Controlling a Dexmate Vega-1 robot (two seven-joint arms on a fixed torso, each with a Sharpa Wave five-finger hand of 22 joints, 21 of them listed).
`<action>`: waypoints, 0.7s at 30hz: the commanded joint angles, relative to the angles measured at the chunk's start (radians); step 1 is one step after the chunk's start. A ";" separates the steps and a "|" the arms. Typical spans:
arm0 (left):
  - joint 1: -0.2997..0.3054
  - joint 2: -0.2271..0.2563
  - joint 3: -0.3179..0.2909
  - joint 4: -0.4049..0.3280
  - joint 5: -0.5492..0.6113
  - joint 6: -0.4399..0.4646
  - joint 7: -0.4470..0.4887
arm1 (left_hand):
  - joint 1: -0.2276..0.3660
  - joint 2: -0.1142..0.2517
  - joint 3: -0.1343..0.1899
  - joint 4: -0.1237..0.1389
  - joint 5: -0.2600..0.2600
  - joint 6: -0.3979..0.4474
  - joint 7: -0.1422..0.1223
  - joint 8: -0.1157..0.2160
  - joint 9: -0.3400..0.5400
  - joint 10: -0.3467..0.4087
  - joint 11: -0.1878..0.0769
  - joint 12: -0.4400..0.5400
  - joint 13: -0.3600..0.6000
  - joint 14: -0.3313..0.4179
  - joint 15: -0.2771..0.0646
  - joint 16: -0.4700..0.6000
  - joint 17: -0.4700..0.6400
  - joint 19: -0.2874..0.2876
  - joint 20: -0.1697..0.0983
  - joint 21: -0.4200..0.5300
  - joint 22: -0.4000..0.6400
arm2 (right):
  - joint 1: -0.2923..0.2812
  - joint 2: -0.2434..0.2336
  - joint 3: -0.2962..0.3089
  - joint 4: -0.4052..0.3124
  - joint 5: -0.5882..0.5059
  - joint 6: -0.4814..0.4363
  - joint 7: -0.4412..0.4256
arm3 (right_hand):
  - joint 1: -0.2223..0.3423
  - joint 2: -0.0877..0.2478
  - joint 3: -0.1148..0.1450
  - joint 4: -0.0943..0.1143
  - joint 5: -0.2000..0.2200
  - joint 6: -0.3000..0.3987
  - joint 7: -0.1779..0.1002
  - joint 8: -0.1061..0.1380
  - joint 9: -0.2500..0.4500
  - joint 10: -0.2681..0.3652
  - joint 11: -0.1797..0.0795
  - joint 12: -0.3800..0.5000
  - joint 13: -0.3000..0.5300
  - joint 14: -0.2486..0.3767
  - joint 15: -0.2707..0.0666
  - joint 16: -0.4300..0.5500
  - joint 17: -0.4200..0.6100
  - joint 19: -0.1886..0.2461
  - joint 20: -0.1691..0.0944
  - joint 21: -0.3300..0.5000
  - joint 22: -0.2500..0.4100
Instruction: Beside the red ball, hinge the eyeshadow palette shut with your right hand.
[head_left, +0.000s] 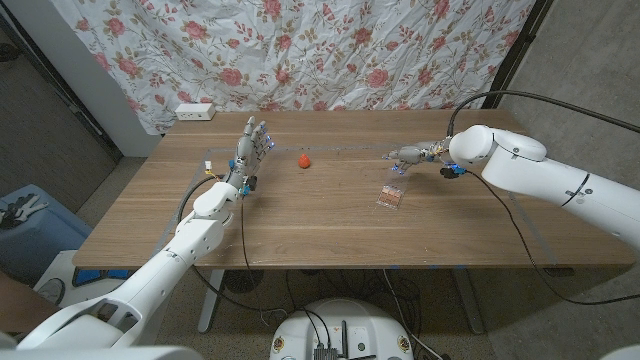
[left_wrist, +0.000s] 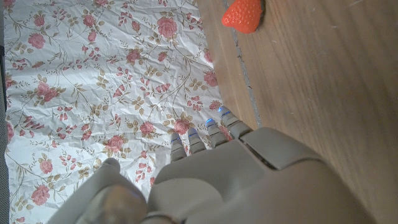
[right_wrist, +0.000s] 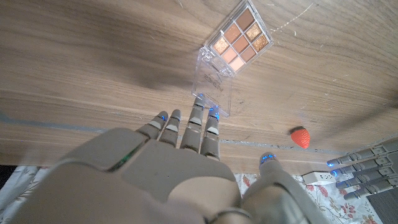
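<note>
The eyeshadow palette (head_left: 391, 197) lies open on the wooden table, right of centre; its brown pans (right_wrist: 239, 40) face up and its clear lid (right_wrist: 211, 87) is folded out flat. My right hand (head_left: 410, 157) hovers just behind it, open, its fingertips (right_wrist: 199, 112) reaching over the lid's edge; I cannot tell whether they touch it. The small red thing (head_left: 304, 160) looks like a strawberry (right_wrist: 300, 137) and sits left of the palette, well apart from it. My left hand (head_left: 250, 150) stands upright left of the red thing (left_wrist: 244, 15), fingers spread, holding nothing.
A white power strip (head_left: 194, 111) lies at the table's back left edge, in front of the floral curtain (head_left: 330, 50). A black cable (head_left: 520, 100) arcs over my right arm. A faint tape line (head_left: 350, 148) crosses the table behind the red thing.
</note>
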 joint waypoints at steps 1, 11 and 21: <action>0.000 0.000 0.000 0.000 -0.001 0.000 -0.001 | 0.005 0.010 0.009 -0.002 0.007 -0.002 -0.007 0.005 0.004 0.001 -0.006 0.005 0.004 0.004 -0.024 0.006 0.005 0.008 0.001 0.004 0.004 | -0.005 -0.010 0.005 -0.029 -0.004 -0.017 0.001 | 0.010 0.020 0.004 0.006 0.004 0.007 0.001 0.005 0.006 0.007 0.004 0.004 0.002 0.003 0.000 0.005 0.001 -0.004 0.004 0.003 0.002; 0.000 0.000 0.000 0.000 -0.001 0.000 -0.001 | 0.005 0.010 0.009 -0.002 0.007 -0.002 -0.007 0.005 0.004 0.001 -0.006 0.005 0.004 0.004 -0.022 0.006 0.005 0.006 0.001 0.004 0.004 | -0.011 -0.018 0.001 -0.063 -0.021 -0.040 -0.001 | 0.015 0.022 0.005 0.006 0.005 0.014 0.003 0.005 0.006 0.014 0.003 0.004 0.003 0.004 -0.001 0.005 -0.002 -0.005 0.004 0.003 0.002; 0.000 0.000 0.000 0.000 0.000 0.000 -0.001 | 0.005 0.010 0.009 -0.002 0.007 -0.002 -0.007 0.005 0.004 0.000 -0.007 0.005 0.004 0.004 -0.024 0.006 0.005 0.008 0.001 0.004 0.004 | -0.032 -0.025 0.006 -0.101 -0.024 -0.078 -0.025 | 0.020 0.024 0.005 0.004 0.005 0.012 0.003 0.002 0.006 0.015 0.000 0.001 0.004 0.004 -0.001 0.004 -0.005 -0.006 0.002 0.003 0.002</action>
